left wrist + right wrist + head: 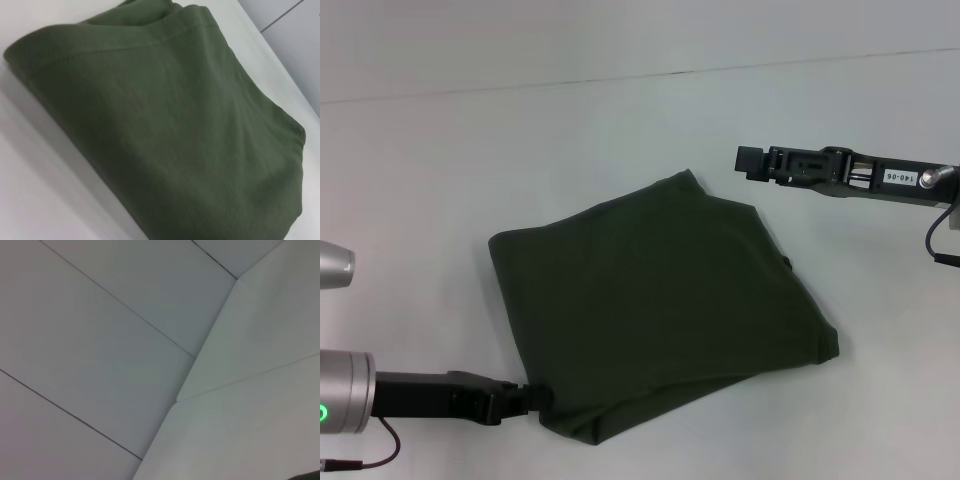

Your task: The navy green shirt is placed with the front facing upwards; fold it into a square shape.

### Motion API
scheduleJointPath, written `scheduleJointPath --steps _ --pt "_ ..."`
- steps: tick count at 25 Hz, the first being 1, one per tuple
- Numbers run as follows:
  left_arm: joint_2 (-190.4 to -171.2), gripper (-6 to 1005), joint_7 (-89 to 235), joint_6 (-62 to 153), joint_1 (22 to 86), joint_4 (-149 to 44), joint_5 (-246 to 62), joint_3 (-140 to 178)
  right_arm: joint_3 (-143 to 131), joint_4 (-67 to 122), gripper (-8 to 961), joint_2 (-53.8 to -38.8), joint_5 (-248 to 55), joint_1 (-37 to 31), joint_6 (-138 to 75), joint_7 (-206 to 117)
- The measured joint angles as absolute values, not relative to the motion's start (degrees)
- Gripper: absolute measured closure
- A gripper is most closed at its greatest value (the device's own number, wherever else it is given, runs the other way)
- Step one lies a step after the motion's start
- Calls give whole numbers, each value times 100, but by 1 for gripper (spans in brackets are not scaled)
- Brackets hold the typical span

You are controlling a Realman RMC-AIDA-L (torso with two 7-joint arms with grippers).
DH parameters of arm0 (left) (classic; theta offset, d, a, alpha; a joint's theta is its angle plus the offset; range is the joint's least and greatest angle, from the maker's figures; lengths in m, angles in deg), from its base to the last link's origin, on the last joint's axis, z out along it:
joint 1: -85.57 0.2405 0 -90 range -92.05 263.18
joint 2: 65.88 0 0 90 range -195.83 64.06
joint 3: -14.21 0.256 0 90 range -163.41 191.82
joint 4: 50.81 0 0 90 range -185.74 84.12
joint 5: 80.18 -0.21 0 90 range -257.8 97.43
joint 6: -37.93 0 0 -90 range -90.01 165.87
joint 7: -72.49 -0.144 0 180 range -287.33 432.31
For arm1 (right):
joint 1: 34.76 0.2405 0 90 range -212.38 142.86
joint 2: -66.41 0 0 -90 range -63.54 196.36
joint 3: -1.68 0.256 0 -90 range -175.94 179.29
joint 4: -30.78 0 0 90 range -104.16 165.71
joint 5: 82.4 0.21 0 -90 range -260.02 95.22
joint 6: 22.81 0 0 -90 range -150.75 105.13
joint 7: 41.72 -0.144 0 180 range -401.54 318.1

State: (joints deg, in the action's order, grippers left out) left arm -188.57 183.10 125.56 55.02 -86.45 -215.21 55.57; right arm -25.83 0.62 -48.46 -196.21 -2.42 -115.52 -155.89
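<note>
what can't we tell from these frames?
- Shirt front and lettering: head and left wrist views show only plain green; the folds hide the rest.
- Left gripper: in the head view its tip meets the shirt's near corner, so whether it pinches cloth is unclear; the left wrist view shows only shirt.
- Right gripper: seen side-on in the head view, off the shirt; finger gap unreadable. The right wrist view shows only pale panels.

Place: a lab or test room
Signs: plain white bench [620, 120], bare pale panelled wall [100, 340], robot arms
</note>
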Motion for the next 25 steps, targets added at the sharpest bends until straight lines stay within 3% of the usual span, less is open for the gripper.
scheduleJointPath --steps 3,25 --pt "-18857 929 18312 12572 5498 -8645 -21523 5562 -2583 63 232 -4846 -19621 -242 -11553 -15589" --pt "-18720 926 18285 12776 5612 -8763 -21495 5136 -2569 60 196 -4846 -19622 -250 -11572 -15534"
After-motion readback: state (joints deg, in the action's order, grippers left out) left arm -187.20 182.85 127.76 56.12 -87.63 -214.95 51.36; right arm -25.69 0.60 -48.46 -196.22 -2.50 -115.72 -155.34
